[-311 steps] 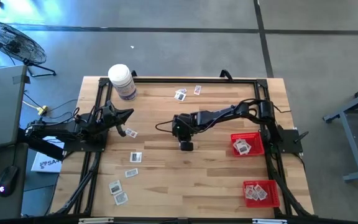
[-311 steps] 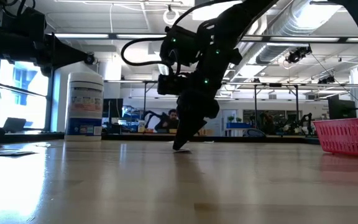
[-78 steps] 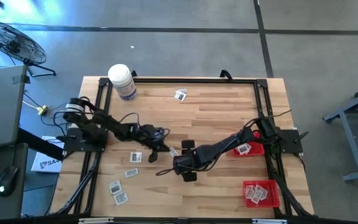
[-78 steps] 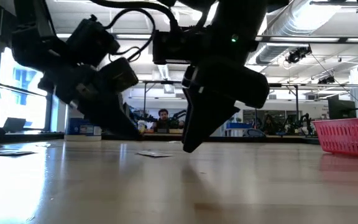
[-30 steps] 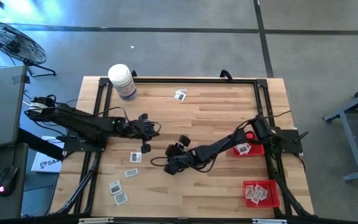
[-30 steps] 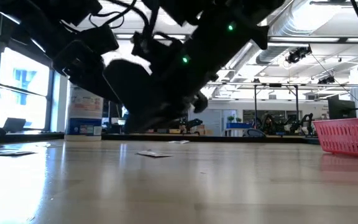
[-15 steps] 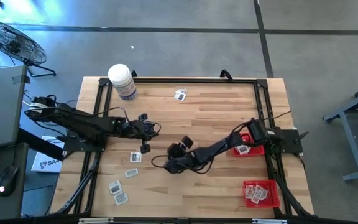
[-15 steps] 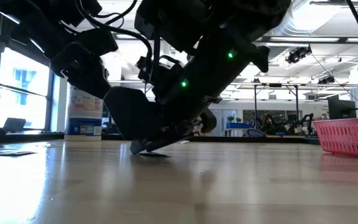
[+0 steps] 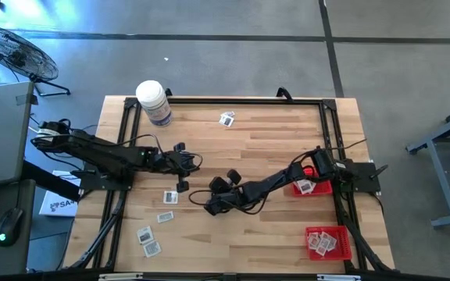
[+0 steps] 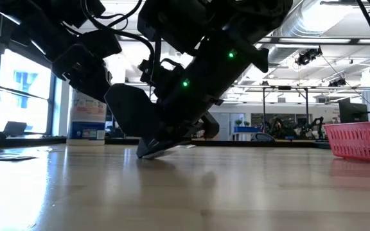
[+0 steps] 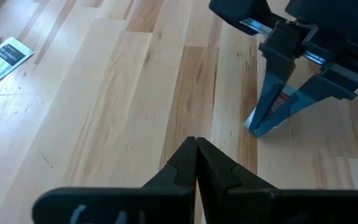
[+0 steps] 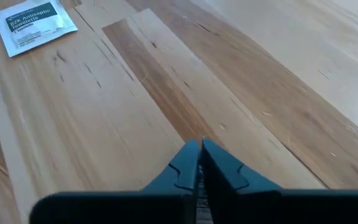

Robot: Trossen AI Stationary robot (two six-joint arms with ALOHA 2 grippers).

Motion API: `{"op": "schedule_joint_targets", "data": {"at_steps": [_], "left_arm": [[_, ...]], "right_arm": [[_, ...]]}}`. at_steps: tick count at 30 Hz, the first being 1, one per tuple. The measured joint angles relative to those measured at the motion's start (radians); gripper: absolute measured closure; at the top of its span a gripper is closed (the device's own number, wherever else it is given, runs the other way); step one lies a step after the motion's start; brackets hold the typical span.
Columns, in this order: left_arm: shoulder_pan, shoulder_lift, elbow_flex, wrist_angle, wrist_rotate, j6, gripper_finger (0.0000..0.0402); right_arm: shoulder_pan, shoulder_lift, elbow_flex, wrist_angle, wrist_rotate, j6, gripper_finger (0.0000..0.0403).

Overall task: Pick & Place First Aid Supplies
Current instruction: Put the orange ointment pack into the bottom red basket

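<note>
My right gripper (image 9: 207, 206) reaches to the table's middle, slanting down, and is shut on a small flat packet (image 11: 278, 107) with reddish print, one of the first aid supplies. The low view shows that packet (image 10: 154, 151) tilted at the fingertips. My left gripper (image 11: 196, 149) hangs shut and empty above the wood, just left of it. Several more packets lie flat: one (image 9: 170, 197) left of my right gripper, others (image 9: 148, 240) near the front left, and one (image 9: 226, 119) at the far edge. My right gripper pinches the packet between its two fingers (image 11: 267, 93), which come slanting down from the table's right side. The packet's faces lie against the finger pads. It sits tilted, with its lower edge (image 10: 144, 154) at the table top.
A large white bottle (image 9: 153, 101) stands at the far left corner. Two red mesh baskets holding packets sit at the right: one (image 9: 319, 170) by the right arm's base, one (image 9: 328, 242) at the near right corner. Bare wood lies between them and the gripper.
My right gripper has gone down to the table, rolling a little, and has shut on the packet that lay flat there. The packet now stands tilted between the fingers with one edge low. My left arm has moved lower and turned.
</note>
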Motion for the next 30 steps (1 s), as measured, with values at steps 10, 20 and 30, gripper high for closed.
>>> {"op": "schedule_joint_targets", "data": {"at_steps": [10, 20, 30], "left_arm": [[0.0, 0.0, 0.0, 0.0, 0.0, 0.0, 0.0401], [0.0, 0.0, 0.0, 0.005, 0.001, 0.001, 0.0401], [0.0, 0.0, 0.0, 0.051, -0.016, 0.005, 0.0401]], "right_arm": [[-0.002, -0.067, -0.008, -0.014, -0.072, -0.04, 0.0399], [0.009, -0.3, -0.011, -0.236, -0.202, -0.215, 0.0402], [0.177, -0.505, -0.011, -0.717, -0.366, -0.053, 0.0402]]}}
